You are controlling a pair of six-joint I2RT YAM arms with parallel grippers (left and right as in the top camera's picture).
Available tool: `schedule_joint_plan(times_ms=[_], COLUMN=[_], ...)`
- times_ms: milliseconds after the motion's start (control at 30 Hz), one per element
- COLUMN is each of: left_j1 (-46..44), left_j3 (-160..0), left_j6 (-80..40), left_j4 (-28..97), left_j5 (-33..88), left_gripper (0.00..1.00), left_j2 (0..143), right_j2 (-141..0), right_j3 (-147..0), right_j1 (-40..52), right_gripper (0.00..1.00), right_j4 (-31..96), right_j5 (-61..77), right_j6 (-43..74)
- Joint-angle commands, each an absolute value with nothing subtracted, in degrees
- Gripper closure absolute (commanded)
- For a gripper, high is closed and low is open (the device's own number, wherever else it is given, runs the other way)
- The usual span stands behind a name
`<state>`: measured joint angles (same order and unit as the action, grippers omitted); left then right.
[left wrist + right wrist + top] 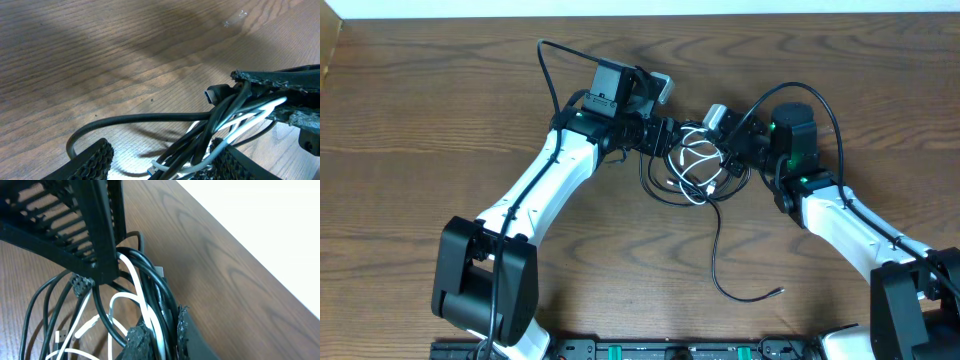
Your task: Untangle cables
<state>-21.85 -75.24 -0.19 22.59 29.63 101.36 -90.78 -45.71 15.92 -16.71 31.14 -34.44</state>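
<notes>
The cables (695,165) lie in a tangle of black and white loops at mid-table, between my two grippers. One black tail (720,250) trails toward the front edge. My left gripper (665,135) (165,165) is open. Several black cords and the white cord (250,117) pass between its fingers (95,160), bunched against the right one. My right gripper (732,155) (162,337) is shut on a bundle of the white cord (150,315) and black cords. A black plug (217,93) sticks out beside the right gripper's worn pads (300,117).
The wooden table (440,120) ends at a pale strip along the far edge. Thick black arm wires arc above each wrist (545,70) (825,100). A black rail (670,350) runs along the front edge. The left gripper's frame (75,225) hangs close over the right gripper.
</notes>
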Motion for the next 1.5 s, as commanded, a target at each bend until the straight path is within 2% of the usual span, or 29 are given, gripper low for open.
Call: schedule_joint_plan(times_ms=[0, 33, 67, 100, 467, 500, 533, 567, 600, 633, 1067, 1200, 1333, 1467], left_j1=[-21.7, -21.7, -21.7, -21.7, -21.7, -21.7, -21.7, -21.7, -21.7, -21.7, -21.6, -21.7, -21.7, -21.7], left_j3=[-75.2, -75.2, -75.2, -75.2, -75.2, -75.2, -75.2, -75.2, -75.2, -75.2, -75.2, -75.2, -75.2, -75.2], left_j6=[-0.1, -0.1, -0.1, -0.1, -0.1, -0.1, -0.1, -0.1, -0.1, -0.1, -0.1, 0.5, 13.4, 16.1], left_j4=[22.2, 22.2, 22.2, 22.2, 22.2, 22.2, 22.1, 22.1, 22.2, 22.2, 22.2, 22.9, 26.8, 28.7], left_j5=[28.9, 28.9, 28.9, 29.2, 29.8, 29.8, 29.8, 29.7, 29.7, 29.7, 29.7, 29.8, 39.2, 41.2], left_gripper=[0.46, 0.62, 0.88, 0.92, 0.92, 0.92, 0.92, 0.92, 0.92, 0.92, 0.92, 0.92, 0.92, 0.92], left_j2=[100.0, 100.0, 100.0, 100.0, 100.0, 100.0, 100.0, 100.0, 100.0, 100.0, 100.0, 100.0, 100.0, 100.0], right_j2=[-89.5, -89.5, -89.5, -89.5, -89.5, -89.5, -89.5, -89.5, -89.5, -89.5, -89.5, -89.5, -89.5, -89.5], right_j3=[-45.9, -45.9, -45.9, -45.9, -45.9, -45.9, -45.9, -45.9, -45.9, -45.9, -45.9, -45.9, -45.9, -45.9], right_j1=[16.6, 16.6, 16.6, 16.6, 16.6, 16.6, 16.6, 16.6, 16.6, 16.6, 16.5, 16.3, 15.7, 15.7], right_gripper=[0.98, 0.98, 0.98, 0.98, 0.97, 0.91, 0.76, 0.49, 0.11, 0.01, 0.01, 0.01, 0.01, 0.01], right_j4=[-17.2, -17.2, -17.2, -17.2, -17.2, -17.2, -17.2, -17.2, -17.1, -17.1, -17.0, -19.7, -21.0, -20.4], right_j5=[35.1, 35.1, 35.1, 35.1, 35.1, 35.1, 35.0, 34.8, 34.6, 34.4, 25.2, 11.2, 9.3, 9.1], right_j6=[-36.3, -36.3, -36.2, -36.2, -35.8, -35.6, -35.4, -35.2, -35.2, -35.2, -32.5, -21.1, -15.2, -14.7])
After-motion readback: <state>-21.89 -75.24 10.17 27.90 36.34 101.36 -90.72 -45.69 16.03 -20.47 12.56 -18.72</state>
